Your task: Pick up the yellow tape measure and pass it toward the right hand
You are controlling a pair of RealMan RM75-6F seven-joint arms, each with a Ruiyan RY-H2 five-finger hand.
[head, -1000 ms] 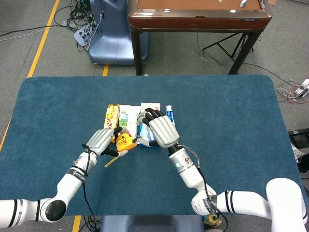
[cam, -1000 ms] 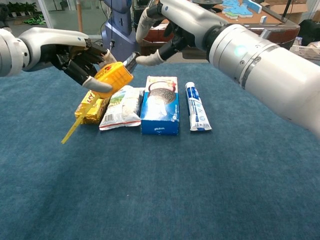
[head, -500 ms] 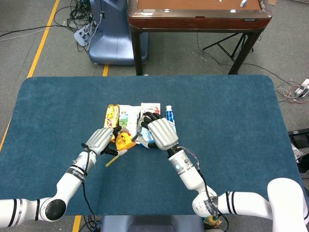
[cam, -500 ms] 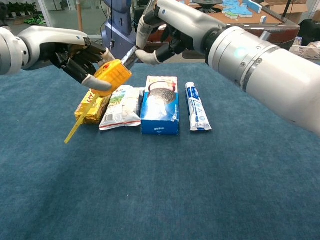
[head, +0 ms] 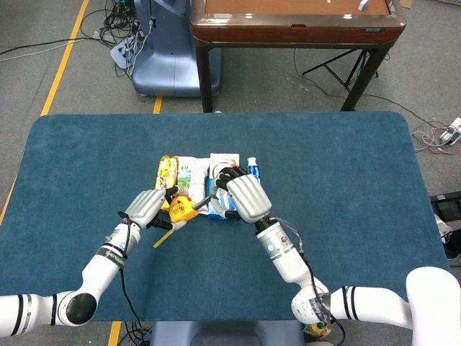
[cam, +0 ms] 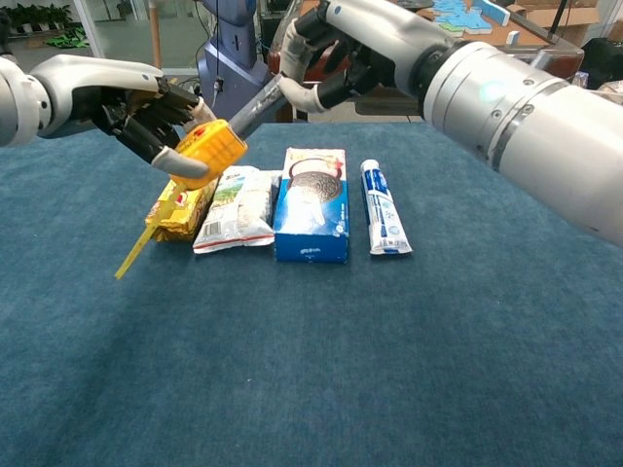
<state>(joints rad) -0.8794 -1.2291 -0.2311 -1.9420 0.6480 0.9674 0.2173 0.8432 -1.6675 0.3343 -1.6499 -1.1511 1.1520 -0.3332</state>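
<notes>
**Tape measure held aloft between the two hands**

We see the left hand (cam: 146, 112) gripping the yellow tape measure (cam: 206, 153) above the blue table (cam: 409, 341), its dark fingers (cam: 173, 97) curled round the case. A yellow strap (cam: 146, 238) hangs from the case, slanting down to the left.

The right hand (cam: 321, 68) hovers just right of the case, fingers curled inward. A grey strip (cam: 255, 105) runs from the case up to this hand; from the chest view it appears pinched between thumb and a finger, though we cannot tell for certain.

In the head view the two hands sit close together over a row of goods: a yellow snack pack (head: 166, 173), a white pouch (cam: 237, 209), a blue-and-white box (cam: 313, 204) and a toothpaste tube (cam: 384, 220), lying side by side beneath the tape measure.
</notes>
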